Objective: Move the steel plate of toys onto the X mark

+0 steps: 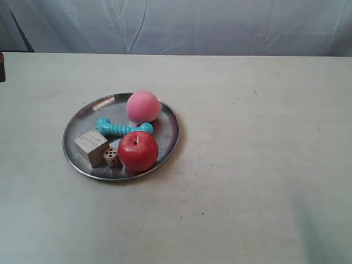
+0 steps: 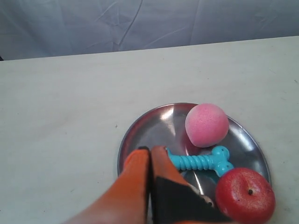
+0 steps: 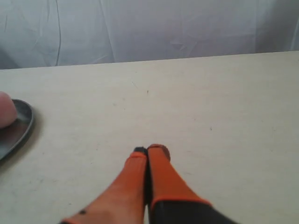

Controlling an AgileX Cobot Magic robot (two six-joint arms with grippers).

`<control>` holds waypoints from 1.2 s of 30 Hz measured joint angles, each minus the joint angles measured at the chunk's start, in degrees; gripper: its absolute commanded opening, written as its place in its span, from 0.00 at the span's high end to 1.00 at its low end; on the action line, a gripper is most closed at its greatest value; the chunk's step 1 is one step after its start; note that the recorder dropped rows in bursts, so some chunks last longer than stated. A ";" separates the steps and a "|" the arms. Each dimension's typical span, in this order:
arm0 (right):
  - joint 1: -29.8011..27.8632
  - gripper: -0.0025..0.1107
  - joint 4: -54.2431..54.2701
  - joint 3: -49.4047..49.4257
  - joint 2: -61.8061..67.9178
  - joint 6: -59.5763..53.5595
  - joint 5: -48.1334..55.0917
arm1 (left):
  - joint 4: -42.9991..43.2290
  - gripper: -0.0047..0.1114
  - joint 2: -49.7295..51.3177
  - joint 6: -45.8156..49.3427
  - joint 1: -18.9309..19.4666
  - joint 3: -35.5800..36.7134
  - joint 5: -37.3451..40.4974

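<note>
The steel plate [image 1: 88,116] lies left of the table's middle and holds the pink ball [image 1: 143,106], teal bone [image 1: 124,129], wooden cube [image 1: 91,146], white die [image 1: 111,157] and red apple [image 1: 137,151]. In the left wrist view my left gripper [image 2: 150,149] is shut and empty. It hangs high and short of the plate [image 2: 154,123], with the ball [image 2: 207,124] and apple [image 2: 244,195] beyond. My right gripper [image 3: 148,149] is shut over bare table, with the plate's rim [image 3: 21,122] far to one side. I cannot make out the X mark. Neither arm shows in the exterior view.
The pale tabletop [image 1: 253,165] stretches wide on the exterior view's right of the plate. A white cloth backdrop [image 1: 181,25] hangs behind the table's far edge. A dark object [image 1: 1,67] sits at the exterior view's far left edge.
</note>
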 measured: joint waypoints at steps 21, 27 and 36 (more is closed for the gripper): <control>0.00 0.98 3.28 0.00 -0.12 0.00 2.31 | 0.00 0.96 -0.04 0.00 0.00 0.24 -0.20; 0.00 0.98 3.28 0.00 -0.12 0.00 2.31 | 8.38 0.96 -5.92 -2.62 0.00 4.60 -0.43; 0.00 0.98 3.28 0.00 -0.12 0.00 2.31 | 19.01 0.96 -29.15 -16.05 0.00 18.77 -1.24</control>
